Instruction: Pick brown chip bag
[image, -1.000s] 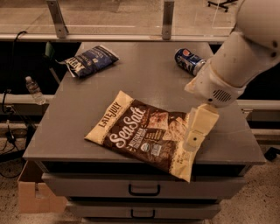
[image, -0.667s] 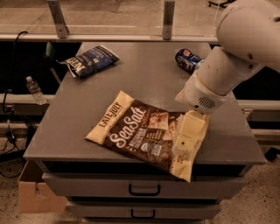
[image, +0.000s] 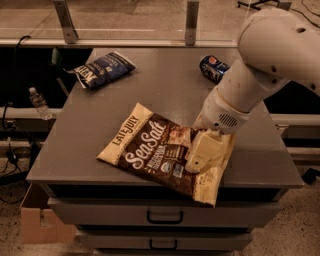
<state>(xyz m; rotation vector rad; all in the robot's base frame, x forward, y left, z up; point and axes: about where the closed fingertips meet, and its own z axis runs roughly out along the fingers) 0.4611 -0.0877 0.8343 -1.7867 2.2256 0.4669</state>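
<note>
The brown chip bag (image: 150, 145) lies flat near the front of the grey table (image: 165, 95), its long side slanting from upper left to lower right, with white "Sea Salt" lettering facing up. My gripper (image: 202, 154) is cream-coloured and hangs from the white arm (image: 260, 60) that comes in from the upper right. It sits low over the bag's right end and covers part of it. It touches the bag.
A smaller dark-blue snack bag (image: 102, 69) lies at the table's back left. A blue can (image: 213, 67) lies at the back right, beside the arm. Drawers (image: 165, 216) sit under the tabletop. A water bottle (image: 39, 104) and a cardboard box (image: 37, 225) are at the left.
The arm has swung left and down, bringing the gripper from the bag's right edge to lower over its right end. The bag has not visibly moved.
</note>
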